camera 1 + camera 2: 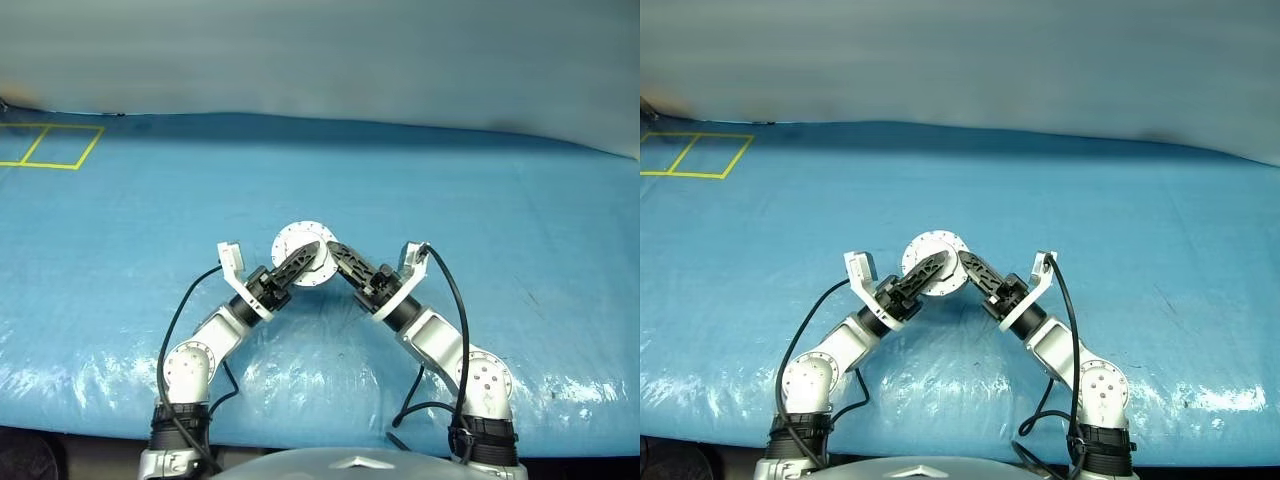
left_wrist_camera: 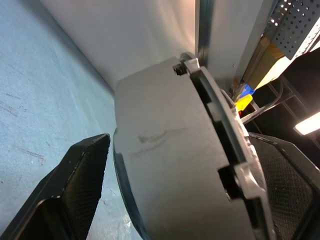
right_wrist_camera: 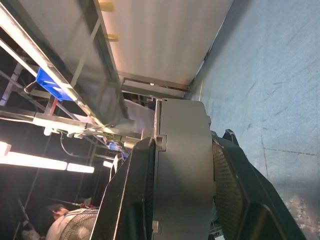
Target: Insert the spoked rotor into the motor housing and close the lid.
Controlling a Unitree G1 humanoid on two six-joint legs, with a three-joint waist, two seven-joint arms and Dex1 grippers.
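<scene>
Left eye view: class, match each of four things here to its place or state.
1 left gripper
2 right gripper
3 motor housing
4 yellow lines

A far left corner of the table
B jaws clamped on the housing
C jaws open
D between the two grippers

Pairs: 1-C, 2-B, 3-D, 4-A

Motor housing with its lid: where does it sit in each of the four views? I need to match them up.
Left eye view: the motor housing is at centre, between both grippers' tips.
Right eye view: centre, slightly left.
Left wrist view: a big grey puck, one left gripper finger apart from it.
Right wrist view: edge-on, clamped between the right gripper fingers.
Shared landmark: the blue table cover.
</scene>
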